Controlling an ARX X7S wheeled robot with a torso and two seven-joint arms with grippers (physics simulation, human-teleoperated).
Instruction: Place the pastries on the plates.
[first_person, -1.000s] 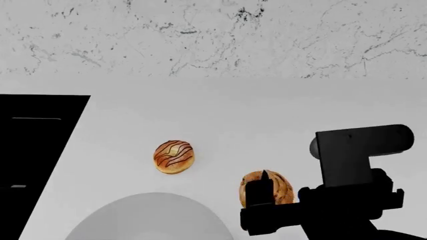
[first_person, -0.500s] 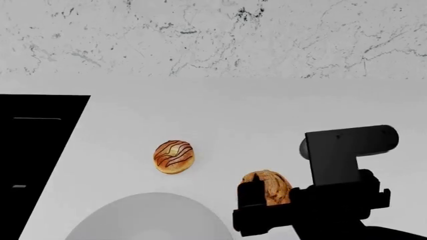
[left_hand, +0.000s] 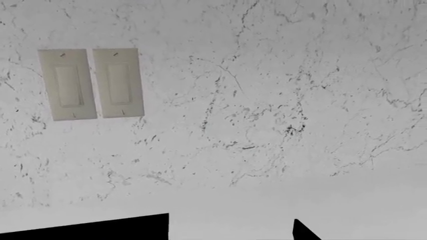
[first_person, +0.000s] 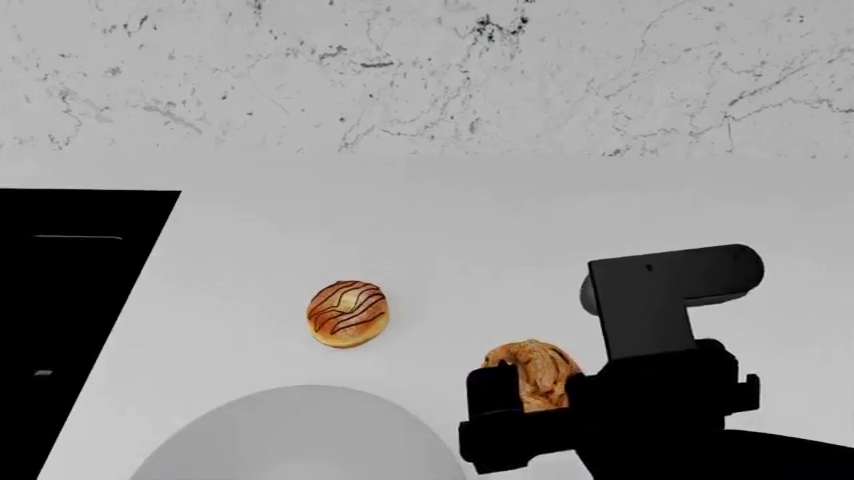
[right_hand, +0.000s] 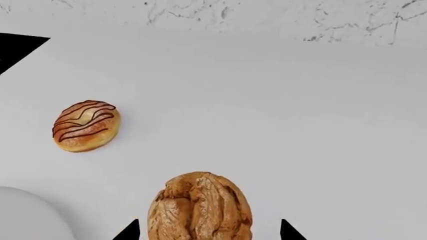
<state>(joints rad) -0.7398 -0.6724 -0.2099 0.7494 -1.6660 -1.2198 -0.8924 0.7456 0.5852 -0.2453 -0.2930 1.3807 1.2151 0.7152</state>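
Note:
The crinkled brown cream puff (right_hand: 200, 207) lies on the white counter between the fingertips (right_hand: 131, 231) of my right gripper (right_hand: 208, 231). The jaws are open, with a gap on each side of the puff. In the head view the right gripper (first_person: 523, 405) stands at the puff (first_person: 537, 372). The golden striped bun (first_person: 348, 313) lies apart to the left, also in the right wrist view (right_hand: 87, 125). The pale grey plate (first_person: 287, 440) shows at the near edge, and its rim shows in the right wrist view (right_hand: 27, 217). The blue plate is out of view. My left gripper (left_hand: 213, 236) faces the wall; one fingertip (left_hand: 303, 233) shows far off centre.
A black flat panel (first_person: 67, 290) is set in the counter at the left and shows in the left wrist view (left_hand: 87, 231). A marbled wall (first_person: 427, 70) closes the back. Two switch plates (left_hand: 90, 83) hang on it.
My right arm has moved left and lower, bringing its open jaws around the cream puff. Neither pastry has moved.

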